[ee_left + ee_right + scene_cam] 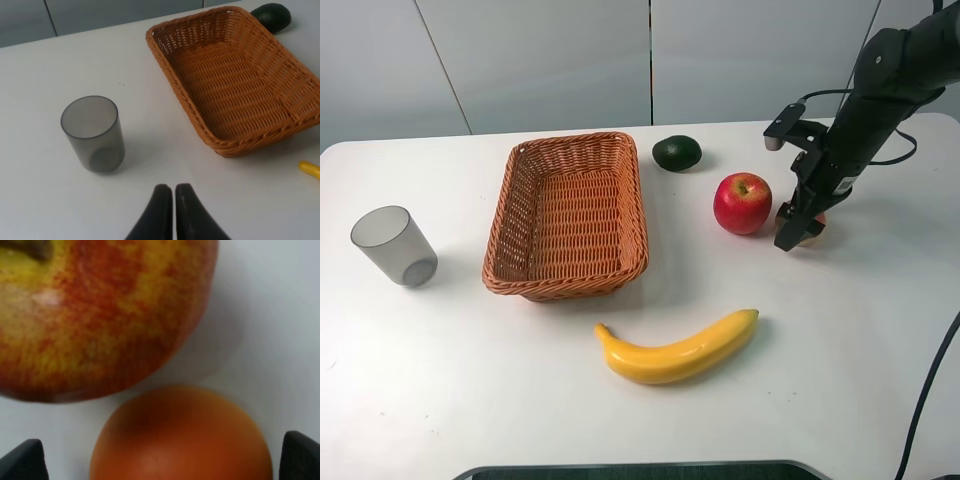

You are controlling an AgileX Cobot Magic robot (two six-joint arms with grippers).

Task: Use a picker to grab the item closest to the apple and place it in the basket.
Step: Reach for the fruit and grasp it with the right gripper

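A red apple (742,203) sits on the white table, right of the wicker basket (568,215). Just to its right lies a small orange fruit (810,227), mostly hidden behind my right gripper (798,228). Up close, the orange fruit (182,437) fills the space between the two fingertips (22,460), which stand wide apart on either side of it, with the apple (100,315) just beyond. That gripper is open around the fruit. My left gripper (174,192) hovers over the table near the grey cup (93,133), fingers pressed together and empty.
A dark green avocado (677,153) lies behind the apple. A yellow banana (677,349) lies at the front centre. The translucent grey cup (393,246) stands at the left. The basket (240,80) holds nothing.
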